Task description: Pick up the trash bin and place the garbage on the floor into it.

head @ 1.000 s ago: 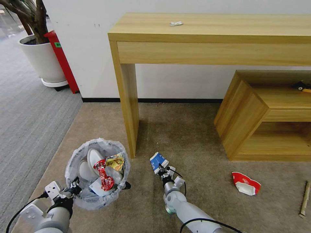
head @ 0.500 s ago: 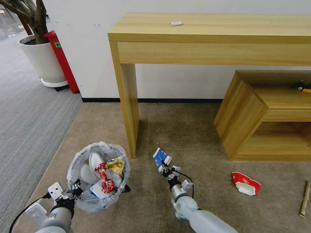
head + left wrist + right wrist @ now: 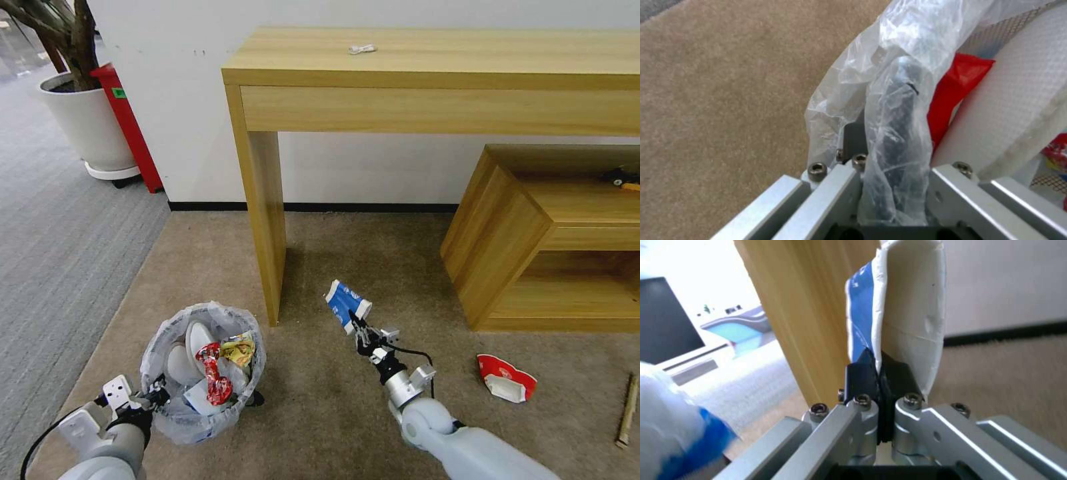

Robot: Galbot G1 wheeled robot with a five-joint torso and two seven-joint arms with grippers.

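Observation:
The trash bin, white with a crinkled plastic liner, hangs low at the left over the beige floor. My left gripper is shut on its near rim. Inside lie white slippers, a red wrapper and a yellow packet. My right gripper is shut on the blue-white carton, pinching its lower edge and holding it off the carpet, right of the desk leg. A red-white cup lies crushed on the floor at the right. A wooden stick lies at the far right edge.
A wooden desk stands against the wall, its leg just beyond the bin. A low wooden shelf unit sits at the right. A white plant pot and a red stand are on the grey carpet at the far left.
My right gripper has risen and swung right and away from me with the carton. The bin and left gripper have sunk slightly toward me.

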